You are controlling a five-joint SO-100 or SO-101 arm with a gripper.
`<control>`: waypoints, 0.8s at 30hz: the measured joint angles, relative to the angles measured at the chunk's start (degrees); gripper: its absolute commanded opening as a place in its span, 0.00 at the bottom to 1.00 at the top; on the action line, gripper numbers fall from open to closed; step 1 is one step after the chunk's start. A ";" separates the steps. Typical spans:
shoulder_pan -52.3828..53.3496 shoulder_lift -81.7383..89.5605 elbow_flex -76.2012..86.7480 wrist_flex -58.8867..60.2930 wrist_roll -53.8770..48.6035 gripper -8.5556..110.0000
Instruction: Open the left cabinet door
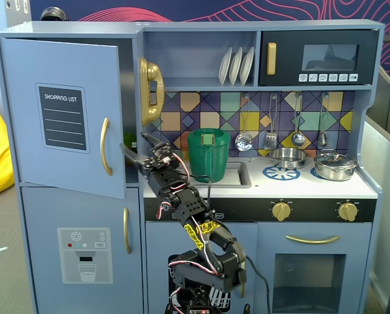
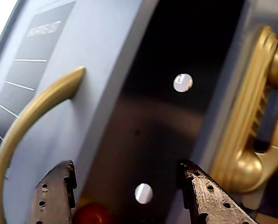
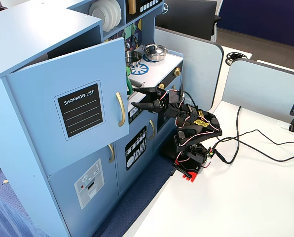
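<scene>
Fingers (image 2: 55, 193): nearest the wrist camera, two dark tips at the bottom edge, partly open and empty.
Gripper (image 1: 131, 149): pointed at the free edge of the door, level with the lower half of the handle; in a fixed view (image 3: 141, 98) the jaws stand parted, one above the other, just short of the door edge.
Door (image 1: 61, 114): already ajar, swung partway out on its far-side hinge; the chalkboard panel (image 1: 63, 118) lies beyond the handle from the fingers. Wrist view shows the door face (image 2: 106, 60) left of the left finger and the dark cabinet gap between the fingers.
Handle (image 2: 31, 116): gold bar, bowed outward, just up and left of the left finger, not touched.
Contact: none visible; whether a tip brushes the door edge cannot be told.
Step in hand (judged): widen the opening.
Method (judged): set one finger behind the door edge or hook the handle, then sweep along the hinge arc rather than straight out, so the tip does not slip off.
Risk (judged): the right finger passes close to the phone (image 2: 251, 130).
Phone: gold toy, on the cabinet wall right of the right finger.
Red object (image 2: 90, 214): low between the fingers, unidentifiable.
</scene>
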 measured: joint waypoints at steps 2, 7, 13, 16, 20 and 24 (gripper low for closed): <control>3.08 0.00 0.00 1.32 2.20 0.24; 7.21 -4.31 -1.76 3.16 4.75 0.24; 6.06 -13.89 -5.19 1.49 4.48 0.23; 2.29 -17.23 -6.06 -0.53 2.46 0.23; -3.08 -20.57 -6.86 -2.64 -0.53 0.23; -8.53 -22.76 -7.12 -4.39 -3.08 0.23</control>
